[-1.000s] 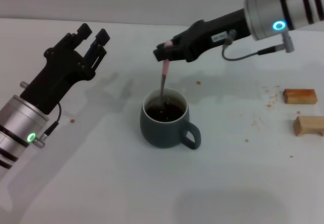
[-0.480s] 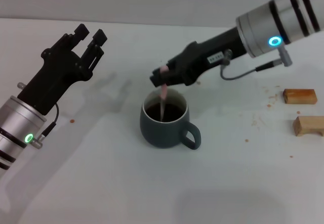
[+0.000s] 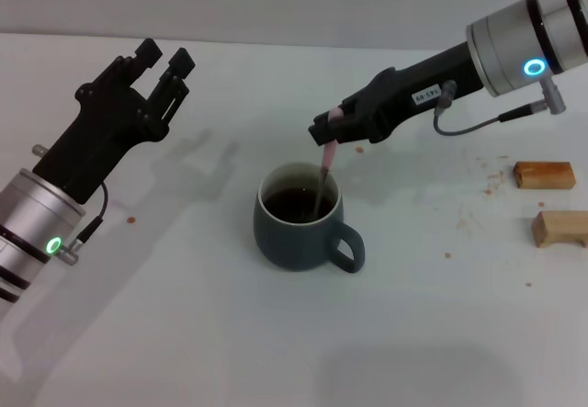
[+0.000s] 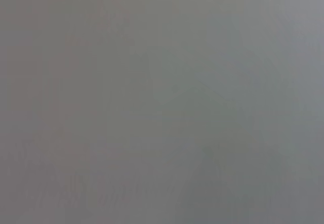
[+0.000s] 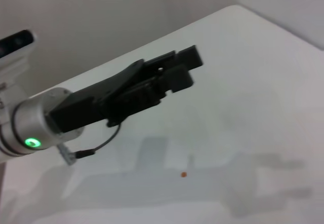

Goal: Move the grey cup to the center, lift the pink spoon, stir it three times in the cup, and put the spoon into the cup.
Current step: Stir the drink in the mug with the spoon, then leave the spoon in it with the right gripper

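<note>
The grey cup (image 3: 301, 227) stands upright in the middle of the table, handle toward the front right, with dark brown liquid inside. My right gripper (image 3: 327, 128) is just above the cup's far right rim and is shut on the pink spoon (image 3: 326, 161). The spoon hangs steeply down, its lower end in the liquid at the right side of the cup. My left gripper (image 3: 163, 61) is open and empty, raised over the table far left of the cup. It also shows in the right wrist view (image 5: 177, 72). The left wrist view shows only blank grey.
Two small wooden blocks (image 3: 544, 175) (image 3: 559, 228) lie at the right edge of the table. Small crumbs and specks are scattered near them and left of the cup. The table (image 3: 184, 333) is plain white.
My right gripper moved right with the spoon, from over the cup's left side to its far right rim. The spoon's lower end swept across the liquid. The left arm barely moved.
</note>
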`<act>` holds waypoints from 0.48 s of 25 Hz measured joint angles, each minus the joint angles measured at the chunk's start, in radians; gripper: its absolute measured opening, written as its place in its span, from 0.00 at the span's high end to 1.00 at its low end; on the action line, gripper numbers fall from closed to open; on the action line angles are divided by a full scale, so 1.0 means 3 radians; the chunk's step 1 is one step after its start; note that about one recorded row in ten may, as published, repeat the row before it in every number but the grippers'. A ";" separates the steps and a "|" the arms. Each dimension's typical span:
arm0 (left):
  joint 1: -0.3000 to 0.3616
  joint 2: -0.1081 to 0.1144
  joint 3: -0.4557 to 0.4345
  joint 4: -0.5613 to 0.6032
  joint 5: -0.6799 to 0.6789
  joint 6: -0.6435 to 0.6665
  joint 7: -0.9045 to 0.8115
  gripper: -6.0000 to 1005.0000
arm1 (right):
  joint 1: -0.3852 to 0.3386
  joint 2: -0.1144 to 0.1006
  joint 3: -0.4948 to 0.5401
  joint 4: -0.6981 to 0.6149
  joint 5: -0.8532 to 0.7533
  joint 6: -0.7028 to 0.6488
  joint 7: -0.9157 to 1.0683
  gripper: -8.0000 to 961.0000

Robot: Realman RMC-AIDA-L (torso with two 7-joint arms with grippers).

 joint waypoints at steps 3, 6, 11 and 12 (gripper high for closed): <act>-0.0005 0.0000 0.0000 0.0000 0.0000 -0.0007 -0.0001 0.53 | 0.0046 0.0000 0.0000 0.0010 -0.0095 0.0102 0.0024 0.89; -0.0006 0.0000 -0.0002 0.0000 -0.0002 -0.0007 -0.0001 0.53 | 0.0133 0.0016 -0.0002 0.0062 -0.0237 0.0192 0.0057 0.89; 0.0002 0.0002 -0.0016 0.0000 -0.0005 0.0000 -0.0001 0.53 | 0.0264 0.0047 -0.0017 0.0146 -0.0334 0.0326 0.0070 0.89; 0.0006 0.0005 -0.0023 0.0000 -0.0006 0.0001 -0.0001 0.53 | 0.0280 0.0052 -0.0020 0.0147 -0.0335 0.0341 0.0069 0.89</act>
